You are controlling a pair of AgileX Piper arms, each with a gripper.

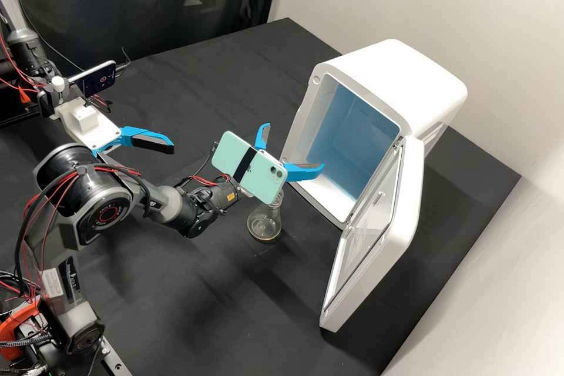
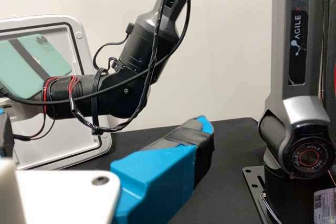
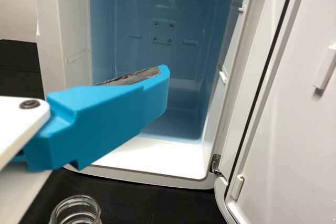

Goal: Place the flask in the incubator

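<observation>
**High view.** We count two arms, two grippers, two phones, one flask and one incubator with one door.
- One right gripper (image 1: 285,154): released and empty, its two fingers spread wide. It hangs just before the mouth of the incubator (image 1: 405,82).
- One flask (image 1: 265,224): upright on the bench (image 1: 194,70), directly below the right gripper. It stands just outside the incubator and touches neither gripper.
- One door (image 1: 376,229): it stands fully open, baring the blue chamber (image 1: 352,129).
- One green phone (image 1: 249,171): strapped at the right arm's wrist, it covers the flask's neck.
- One left gripper (image 1: 147,140): at the bench's left, well apart from the flask. We cannot tell whether it is released or clenched.
- One dark phone (image 1: 94,77): mounted on the left arm.

**Left wrist view.**
- The right arm (image 2: 115,93) crosses before the white door, with the green phone at its end.
- One arm base (image 2: 299,135) stands on the bench.
- The left gripper's state stays untellable here.

**Right wrist view.**
- One blue finger (image 3: 105,108) lies across the open chamber, with the door beside it.
- The flask's rim shows below the finger, on the bench outside the incubator.
</observation>
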